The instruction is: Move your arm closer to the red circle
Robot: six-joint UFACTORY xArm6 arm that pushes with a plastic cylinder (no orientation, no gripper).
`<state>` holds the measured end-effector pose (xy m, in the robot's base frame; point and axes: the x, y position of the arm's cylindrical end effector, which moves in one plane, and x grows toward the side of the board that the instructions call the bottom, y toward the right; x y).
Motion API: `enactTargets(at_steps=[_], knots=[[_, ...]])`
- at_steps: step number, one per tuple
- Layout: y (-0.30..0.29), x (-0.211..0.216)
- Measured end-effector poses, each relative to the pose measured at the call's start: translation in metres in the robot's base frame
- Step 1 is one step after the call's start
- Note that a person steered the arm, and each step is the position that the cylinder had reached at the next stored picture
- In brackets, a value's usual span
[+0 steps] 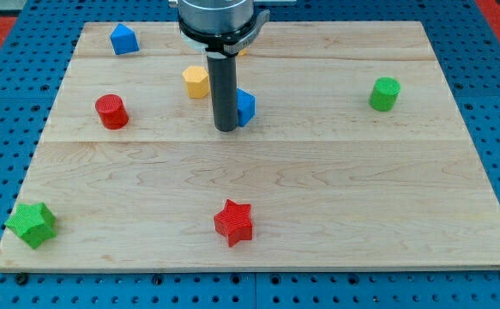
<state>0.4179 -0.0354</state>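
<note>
Red circle block, a short red cylinder [111, 112], stands alone on the pale wooden board [318, 197] toward the view's left, waiting to be approached.

No claw exists on this arm, so nothing opens or holds: my tip [225, 129] rests mid-board, touching or just beside the blue block [245, 106], with the yellow block [196, 81] near, well apart from that cylinder, so the approach likely runs leftward.

My tip [225, 129] sits well right of the red circle [111, 112]
</note>
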Motion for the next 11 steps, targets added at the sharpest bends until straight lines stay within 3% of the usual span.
enactTargets(at_steps=[5, 6, 8, 9, 10, 11], knots=[[0.0, 0.019], [0.047, 0.024], [0.036, 0.023], [-0.043, 0.083], [-0.144, 0.078], [-0.205, 0.032]])
